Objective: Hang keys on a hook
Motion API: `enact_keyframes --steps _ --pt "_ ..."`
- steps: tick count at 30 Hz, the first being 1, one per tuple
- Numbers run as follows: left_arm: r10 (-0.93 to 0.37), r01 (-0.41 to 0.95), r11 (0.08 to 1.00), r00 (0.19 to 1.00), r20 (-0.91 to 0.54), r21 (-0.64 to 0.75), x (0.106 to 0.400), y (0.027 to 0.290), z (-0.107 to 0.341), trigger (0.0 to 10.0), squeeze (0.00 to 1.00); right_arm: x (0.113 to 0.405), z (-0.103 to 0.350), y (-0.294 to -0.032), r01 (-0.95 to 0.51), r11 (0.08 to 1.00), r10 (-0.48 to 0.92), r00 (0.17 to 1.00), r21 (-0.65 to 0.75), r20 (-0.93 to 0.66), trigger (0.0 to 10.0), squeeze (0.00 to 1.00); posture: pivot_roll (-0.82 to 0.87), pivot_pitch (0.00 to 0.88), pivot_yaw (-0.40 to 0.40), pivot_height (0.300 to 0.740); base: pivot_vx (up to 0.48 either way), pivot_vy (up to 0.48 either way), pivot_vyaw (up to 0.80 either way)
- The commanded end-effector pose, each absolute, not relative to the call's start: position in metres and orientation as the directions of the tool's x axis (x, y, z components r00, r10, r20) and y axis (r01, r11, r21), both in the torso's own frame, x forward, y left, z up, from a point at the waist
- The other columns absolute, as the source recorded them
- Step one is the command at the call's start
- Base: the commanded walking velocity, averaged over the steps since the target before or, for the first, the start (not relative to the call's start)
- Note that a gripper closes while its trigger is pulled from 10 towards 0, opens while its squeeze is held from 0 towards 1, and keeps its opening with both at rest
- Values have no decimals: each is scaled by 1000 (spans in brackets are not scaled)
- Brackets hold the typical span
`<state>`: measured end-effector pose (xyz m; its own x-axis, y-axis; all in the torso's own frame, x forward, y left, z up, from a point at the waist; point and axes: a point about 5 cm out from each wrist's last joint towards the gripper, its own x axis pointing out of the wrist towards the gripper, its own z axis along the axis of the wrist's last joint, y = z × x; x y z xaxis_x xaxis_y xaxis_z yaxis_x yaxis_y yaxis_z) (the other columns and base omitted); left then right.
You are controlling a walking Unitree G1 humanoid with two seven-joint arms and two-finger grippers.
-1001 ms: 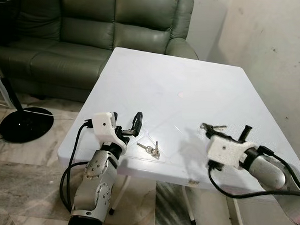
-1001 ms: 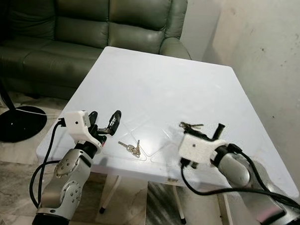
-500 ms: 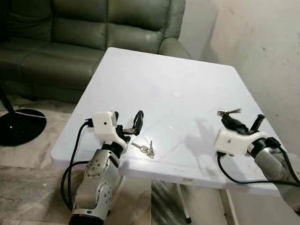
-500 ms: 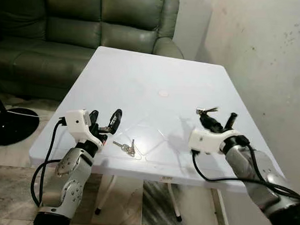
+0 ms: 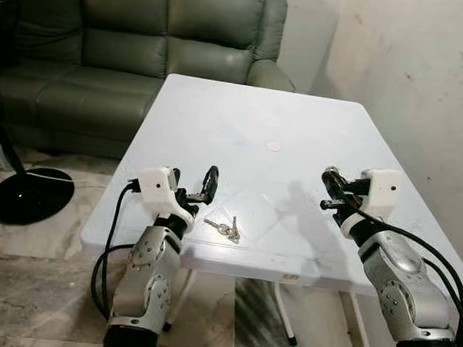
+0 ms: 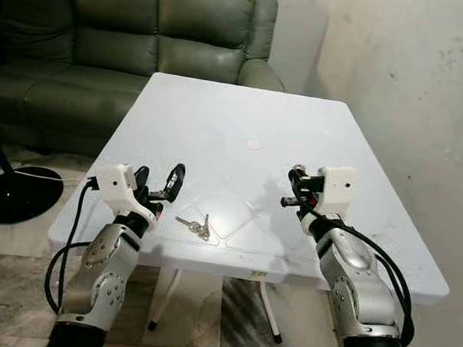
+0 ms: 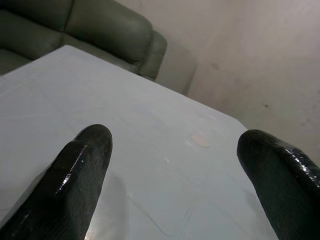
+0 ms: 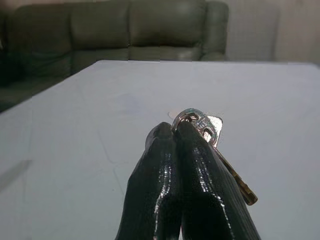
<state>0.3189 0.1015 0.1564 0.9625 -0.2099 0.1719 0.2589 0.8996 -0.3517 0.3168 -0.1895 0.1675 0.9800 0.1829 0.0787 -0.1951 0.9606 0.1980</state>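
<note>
One bunch of keys point(image 5: 224, 228) lies flat on the white table point(image 5: 242, 112) near its front edge. My left gripper point(image 5: 206, 185) hovers just left of that bunch, open, its two black fingers point(image 7: 80, 170) spread wide over the tabletop. My right gripper point(image 5: 330, 190) is held above the table's front right part, pointing towards the middle. It is shut on a second bunch of keys point(image 8: 208, 125), whose ring and a brass key stick out beside the pressed fingertips point(image 8: 192, 150).
A green leather sofa point(image 5: 145, 31) stands behind the table. A black round fan base point(image 5: 27, 195) sits on the tiled floor at the left. A bare plaster wall point(image 5: 420, 74) runs close along the table's right side.
My right gripper kept hold of its keys above the table and turned to point inward. The left arm has barely moved. The camera shifted slightly.
</note>
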Motion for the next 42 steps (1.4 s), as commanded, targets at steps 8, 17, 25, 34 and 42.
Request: enact_keyframes --steps 8,17,25,34,42 --pt "-228 296 904 944 237 -308 324 101 183 10000 0 311 187 -201 -47 989 20 982 138 187 10000 0 -25 46 -84 740 0 0 0" --pt "-228 310 908 930 288 -283 324 106 201 10000 0 310 187 -192 -43 685 -57 992 728 113 10000 0 -19 17 -78 740 0 0 0" --pt "-224 307 902 934 279 -304 324 105 199 10000 0 318 187 -209 -16 971 -10 994 237 112 10000 0 -22 16 -83 740 0 0 0" --pt "-204 291 906 937 284 -307 322 109 203 10000 0 322 216 -229 -3 985 -33 978 173 204 10000 0 -16 24 -95 740 0 0 0" --pt "-218 280 932 940 264 -228 316 112 195 10000 0 305 195 -187 -76 996 61 966 52 252 10000 0 -13 41 -83 740 0 0 0"
